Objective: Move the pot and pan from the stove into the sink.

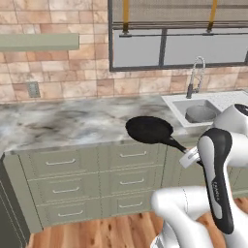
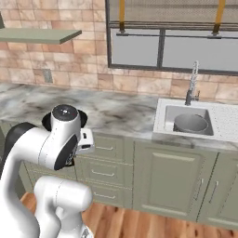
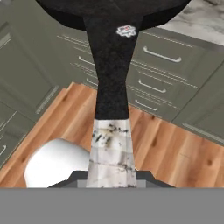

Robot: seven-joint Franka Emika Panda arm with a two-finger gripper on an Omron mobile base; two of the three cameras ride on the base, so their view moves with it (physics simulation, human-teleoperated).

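Here the sink [image 2: 160,122] is the fixed mark to steer by: a white-rimmed basin set into the marble counter [image 1: 63,123] beneath the window, with the coiled faucet [image 2: 192,83] standing at its back. The pot [image 2: 190,123] already sits inside the basin, grey metal against grey, so half the job looks done. The pan [image 1: 149,129] is in the air to the left of the sink, over the counter's front edge, its black bowl tipped a little and its long handle [image 3: 111,74] running back toward the arm. The gripper [image 1: 190,157] is at the far end of that handle, below and left of the sink's near corner; the hand view looks straight up the handle from its pale end cap to the bowl, so the claw appears clamped on the handle's tip, with the fingers showing on both sides of it. Held so far from its weight, the pan could swing or sag in the grip as it travels toward the sink. The greater risk, I judge, is the crowded basin: the pot takes much of the room, and the pan is about as wide, so it may land on the pot's edge or the white rim and tip out, or its handle may catch the faucet.
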